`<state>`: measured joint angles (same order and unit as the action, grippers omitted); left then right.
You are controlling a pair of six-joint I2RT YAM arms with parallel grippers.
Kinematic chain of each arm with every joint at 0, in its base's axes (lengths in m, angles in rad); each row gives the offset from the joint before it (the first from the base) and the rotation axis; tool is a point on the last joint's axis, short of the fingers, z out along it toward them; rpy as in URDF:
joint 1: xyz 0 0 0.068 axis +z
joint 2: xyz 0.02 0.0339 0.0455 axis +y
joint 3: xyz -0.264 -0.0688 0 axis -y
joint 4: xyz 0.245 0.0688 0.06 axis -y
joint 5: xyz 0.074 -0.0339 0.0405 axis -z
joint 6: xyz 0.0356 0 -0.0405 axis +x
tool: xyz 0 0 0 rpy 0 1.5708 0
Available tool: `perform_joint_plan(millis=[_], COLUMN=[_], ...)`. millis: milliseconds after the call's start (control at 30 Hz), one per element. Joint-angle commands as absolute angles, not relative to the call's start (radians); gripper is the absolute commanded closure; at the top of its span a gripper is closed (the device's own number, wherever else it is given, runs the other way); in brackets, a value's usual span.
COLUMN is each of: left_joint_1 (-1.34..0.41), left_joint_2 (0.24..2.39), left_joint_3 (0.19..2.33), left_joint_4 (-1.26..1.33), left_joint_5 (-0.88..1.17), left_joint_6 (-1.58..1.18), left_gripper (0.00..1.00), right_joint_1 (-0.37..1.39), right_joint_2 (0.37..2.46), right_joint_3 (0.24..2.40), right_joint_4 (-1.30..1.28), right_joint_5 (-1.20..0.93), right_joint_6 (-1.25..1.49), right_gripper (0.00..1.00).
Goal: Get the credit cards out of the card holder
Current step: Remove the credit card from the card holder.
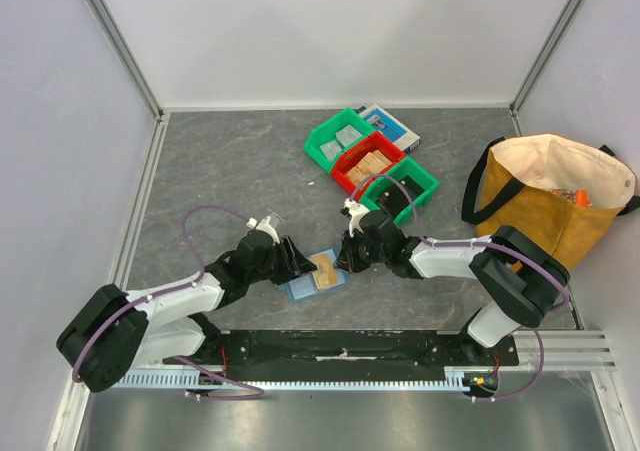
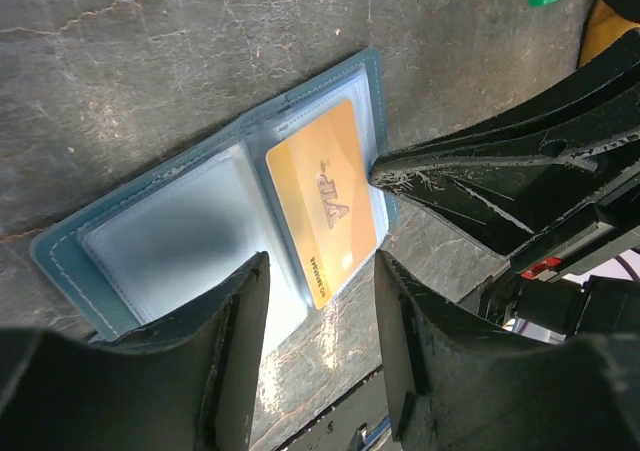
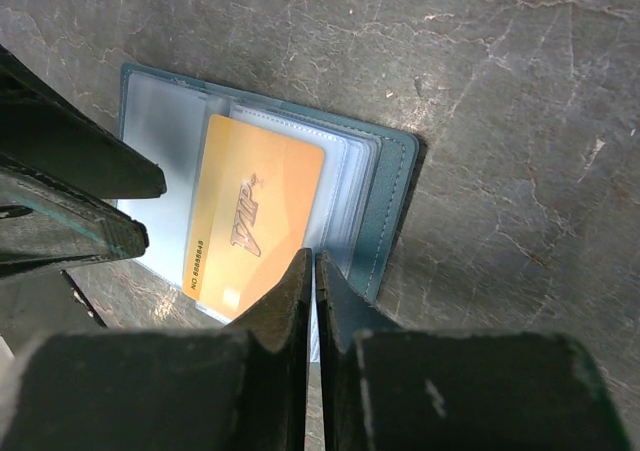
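Right fingers [image 3: 285,311] closed tight, tips against credit card [image 3: 255,216] at its long edge (axis running away ahead); left fingers [image 2: 240,321] wide, straddling near edge of card holder [image 2: 62,256].

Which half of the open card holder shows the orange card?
The half nearest the right gripper holds the orange card; the other half of the holder, by the left gripper, shows only clear sleeves.
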<state>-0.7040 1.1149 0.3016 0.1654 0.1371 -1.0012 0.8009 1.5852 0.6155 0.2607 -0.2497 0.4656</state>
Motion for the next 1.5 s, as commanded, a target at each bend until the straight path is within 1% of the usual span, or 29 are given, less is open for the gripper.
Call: perform_joint_plan(millis=[0,233,433,633,967,1133,1267,1467], left_joint_1=[-0.713,-0.729,-0.732,-0.733,-0.735,-0.733,-0.733,-0.732], left_joint_2=[1.147,1.213,1.262,1.252,1.302,1.284,1.236,1.175], left_joint_3=[0.295,0.288,0.264,0.216,0.207,0.187,0.167,0.146], left_joint_4=[0.247,0.304,0.359,0.417,0.477,0.497,0.491,0.451], left_joint_5=[0.16,0.149,0.137,0.126,0.144,0.144,0.126,0.115], left_joint_6=[-1.049,-1.077,-1.106,-1.146,-1.157,-1.175,-1.186,-1.198], left_gripper=[0.49,0.52,0.6,0.67,0.7,0.83,0.98,0.98], right_joint_1=[0.799,0.798,0.795,0.79,0.788,0.788,0.785,0.782], right_joint_2=[1.611,1.612,1.606,1.609,1.609,1.609,1.617,1.623], right_joint_3=[0.6,0.597,0.591,0.588,0.588,0.588,0.589,0.594], right_joint_4=[0.258,0.259,0.261,0.262,0.261,0.259,0.258,0.25], right_joint_5=[-0.262,-0.261,-0.261,-0.262,-0.268,-0.268,-0.268,-0.265], right_joint_6=[0.472,0.472,0.472,0.474,0.476,0.476,0.477,0.477], right_gripper=[0.91,0.91,0.92,0.92,0.93,0.93,0.93,0.93])
